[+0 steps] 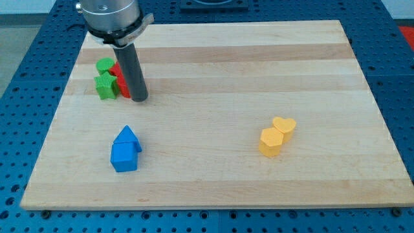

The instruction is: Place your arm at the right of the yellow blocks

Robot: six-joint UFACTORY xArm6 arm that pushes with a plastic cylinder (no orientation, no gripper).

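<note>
Two yellow blocks sit touching at the view's lower right: a yellow heart (284, 126) and a yellow hexagonal block (271, 142) just below-left of it. My tip (139, 99) is far to their left, at the view's upper left, right next to a cluster of red and green blocks. The dark rod rises from the tip to the arm's head at the view's top.
Two green blocks (105, 84) and two red blocks (120, 81) bunch together just left of my tip. Two blue blocks (125, 150) touch at the view's lower left. The wooden board (213, 65) lies on a blue perforated table.
</note>
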